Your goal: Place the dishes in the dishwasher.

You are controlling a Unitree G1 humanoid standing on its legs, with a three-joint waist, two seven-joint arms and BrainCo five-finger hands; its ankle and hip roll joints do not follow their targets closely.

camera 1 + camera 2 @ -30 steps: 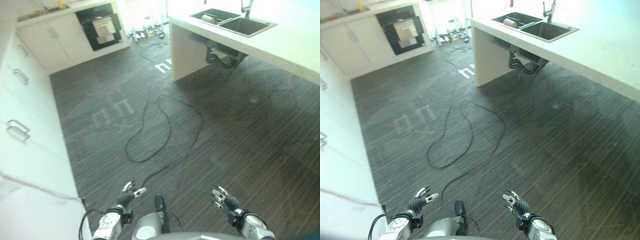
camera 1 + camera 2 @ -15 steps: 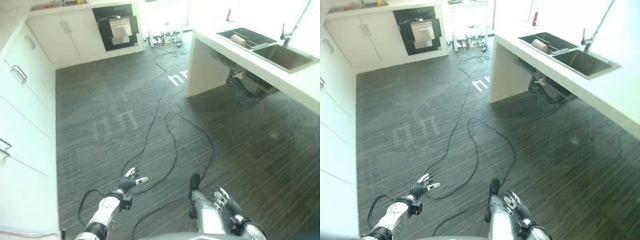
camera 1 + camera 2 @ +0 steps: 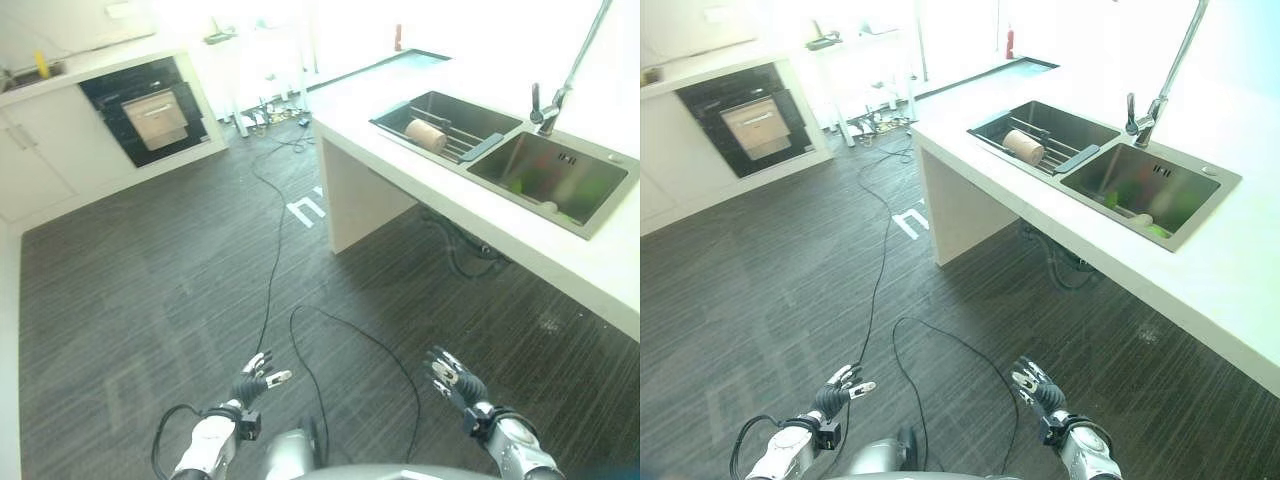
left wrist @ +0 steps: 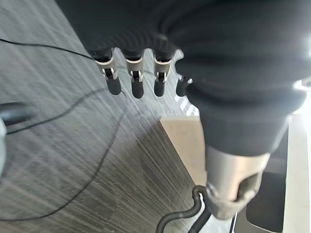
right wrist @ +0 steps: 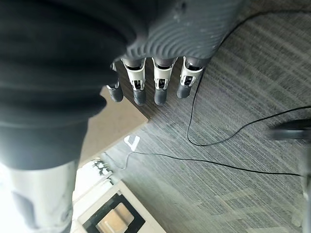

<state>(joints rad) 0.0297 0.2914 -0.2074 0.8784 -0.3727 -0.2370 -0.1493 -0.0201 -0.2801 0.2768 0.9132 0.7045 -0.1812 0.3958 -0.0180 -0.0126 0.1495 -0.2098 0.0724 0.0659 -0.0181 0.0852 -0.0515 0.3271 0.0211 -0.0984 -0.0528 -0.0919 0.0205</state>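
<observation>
Dishwasher (image 3: 150, 115): stood in the white cabinet run, well apart from both hands, far beyond the left hand's fingertips, dark front with a pale panel.
Left hand (image 3: 252, 383): hung low over the dark striped floor (image 3: 150, 280), fingers (image 4: 137, 86) loosely straight and slightly spread, holding nothing.
Right hand (image 3: 452, 378): hung low over the same floor, fingers (image 5: 161, 91) straight and side by side, empty.
Dish (image 3: 427, 134): a tan cylinder lay on its side on the rack in the left sink basin (image 3: 400, 111), well apart from and far beyond the right hand's fingertips.
Right basin (image 3: 530, 170): beside the faucet (image 3: 560, 85), something green inside, too small to tell.
Counter (image 3: 590, 270): white, carrying the sink, beyond the right hand.
</observation>
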